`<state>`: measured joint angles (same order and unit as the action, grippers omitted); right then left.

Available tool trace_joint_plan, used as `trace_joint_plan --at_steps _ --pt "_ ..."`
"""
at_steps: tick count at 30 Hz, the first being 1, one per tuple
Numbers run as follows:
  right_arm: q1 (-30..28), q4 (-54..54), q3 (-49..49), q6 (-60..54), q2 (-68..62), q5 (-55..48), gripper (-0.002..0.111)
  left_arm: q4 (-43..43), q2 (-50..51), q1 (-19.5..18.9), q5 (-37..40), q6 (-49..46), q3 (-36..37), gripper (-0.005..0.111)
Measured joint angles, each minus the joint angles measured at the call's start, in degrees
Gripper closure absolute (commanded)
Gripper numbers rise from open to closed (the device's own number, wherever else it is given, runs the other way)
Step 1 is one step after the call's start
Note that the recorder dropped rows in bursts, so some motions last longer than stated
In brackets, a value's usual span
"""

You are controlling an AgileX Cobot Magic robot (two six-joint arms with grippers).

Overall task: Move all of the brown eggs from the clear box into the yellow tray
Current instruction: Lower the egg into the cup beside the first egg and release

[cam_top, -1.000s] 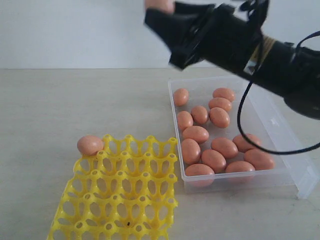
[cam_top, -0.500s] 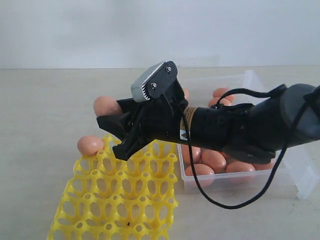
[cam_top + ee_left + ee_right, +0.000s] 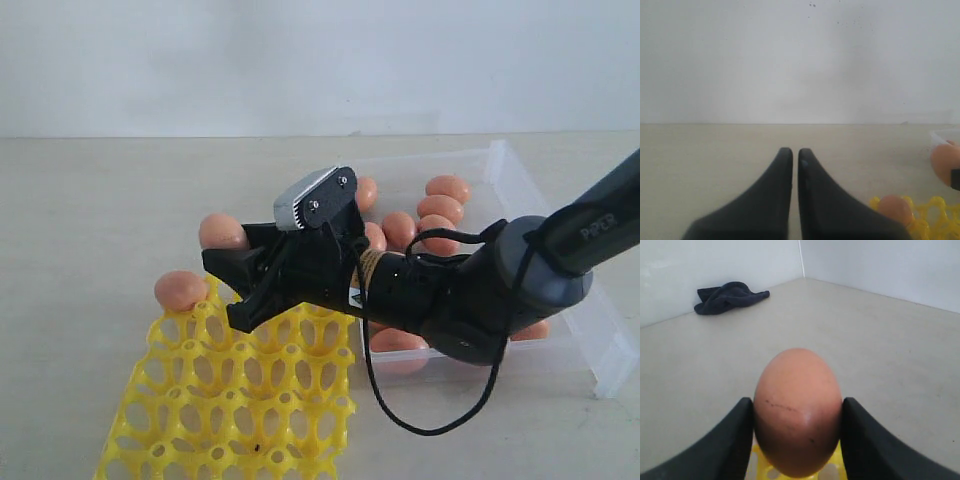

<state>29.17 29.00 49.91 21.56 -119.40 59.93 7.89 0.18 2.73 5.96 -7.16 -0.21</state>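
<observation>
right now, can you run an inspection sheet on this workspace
surface: pale beige tabletop, flat and matte
job's things: bright yellow plastic egg tray with one brown egg seated in a far corner cup; shallow clear plastic box holding more brown eggs
clutter: dark crumpled cloth by the wall, seen in the right wrist view only
grippers: right gripper shut on another brown egg above the tray's far edge; left gripper shut, holding nothing
cables: black cable hangs in a loop under the right arm, near the tray
surroundings: plain white wall

Bare lab-like room, plain white wall [image 3: 200, 60], pale worktop [image 3: 80, 220], crumpled dark cloth [image 3: 730, 296]
</observation>
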Motion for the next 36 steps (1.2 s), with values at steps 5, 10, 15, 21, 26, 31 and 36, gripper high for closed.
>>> trace_joint_plan --at_steps 5,10,15,21,26,31,36 --pt "0.0 0.1 5.0 -0.6 -3.0 -1.1 0.108 0.0 0.0 0.0 0.0 0.0 0.0 0.103" --pt "0.0 0.1 6.5 0.3 -3.3 -5.0 0.108 0.0 0.0 0.0 0.0 0.0 0.0 0.103" --pt "0.0 2.4 6.5 0.6 -3.4 -9.1 0.108 0.0 0.0 0.0 0.0 0.0 0.0 0.103" --pt "0.0 4.2 6.5 0.8 -3.4 -10.7 0.108 0.0 0.0 0.0 0.0 0.0 0.0 0.103" --pt "0.0 4.3 6.6 0.9 -3.9 -11.7 0.108 0.0 0.0 0.0 0.0 0.0 0.0 0.103" --pt "0.0 4.4 6.6 0.9 -4.1 -12.0 0.108 0.0 0.0 0.0 0.0 0.0 0.0 0.103" --pt "0.0 4.5 6.6 0.9 -4.1 -12.2 0.108 0.0 0.0 0.0 0.0 0.0 0.0 0.103"
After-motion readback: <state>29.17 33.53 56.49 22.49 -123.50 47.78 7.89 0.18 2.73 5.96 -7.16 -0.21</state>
